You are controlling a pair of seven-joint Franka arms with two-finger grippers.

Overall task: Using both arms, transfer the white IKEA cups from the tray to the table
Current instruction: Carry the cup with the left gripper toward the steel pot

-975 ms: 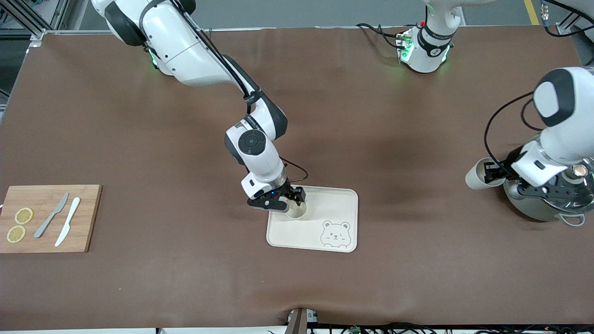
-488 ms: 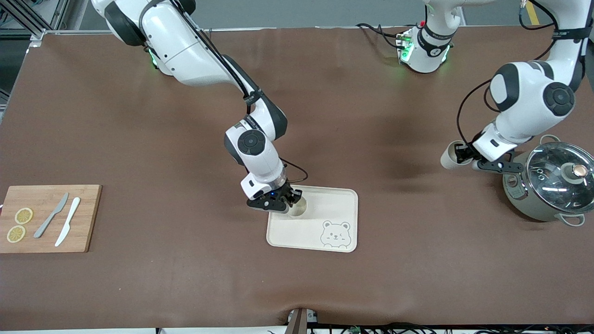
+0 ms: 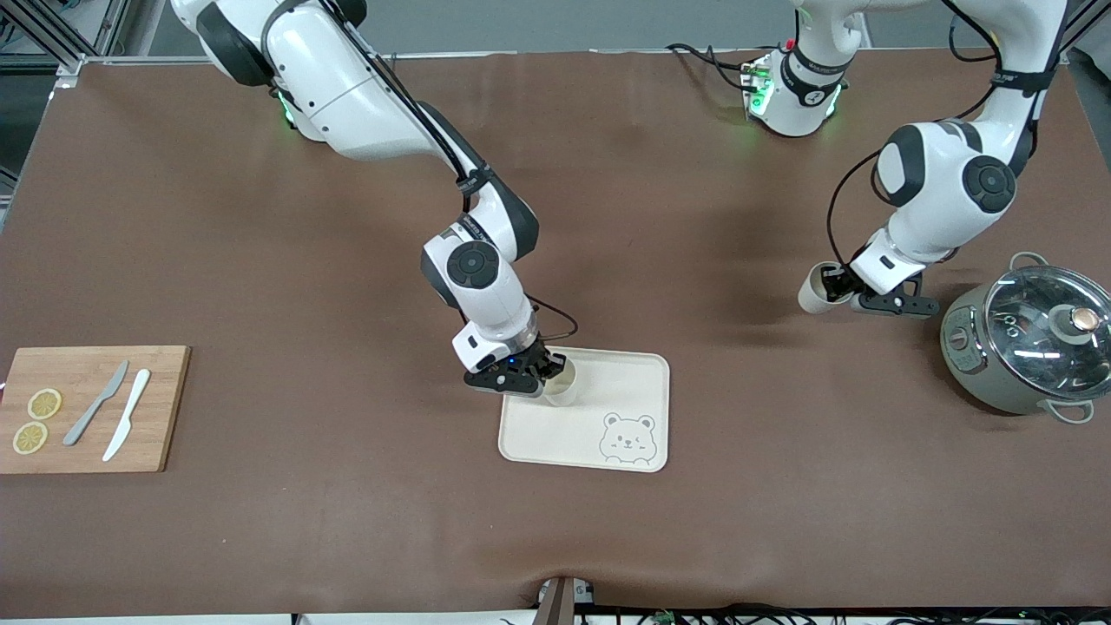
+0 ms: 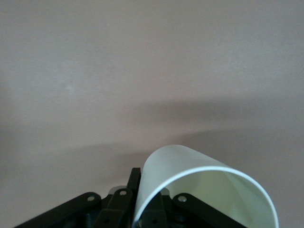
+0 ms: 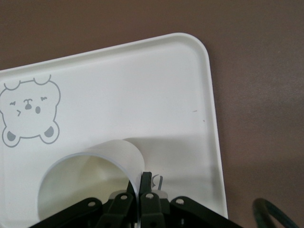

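Note:
One white cup (image 3: 562, 391) is at the corner of the cream bear tray (image 3: 625, 391) toward the robots and the right arm's end. My right gripper (image 3: 545, 373) is shut on its rim; the right wrist view shows the cup (image 5: 90, 183) over the tray (image 5: 166, 95) with its wall between the fingers (image 5: 146, 183). My left gripper (image 3: 835, 285) is shut on the rim of the second white cup (image 3: 813, 297) and holds it tilted above the bare table, beside the pot. In the left wrist view that cup (image 4: 199, 190) is pinched at its wall.
A grey-green pot with a glass lid (image 3: 1028, 347) stands near the left arm's end. A wooden cutting board (image 3: 95, 408) with two knives and two lemon slices lies at the right arm's end. Brown table cover (image 3: 347, 521) lies all around the tray.
My left arm has carried its cup from beside the pot toward the table's middle. My right gripper, open round the cup on the tray a second ago, has shut on its rim.

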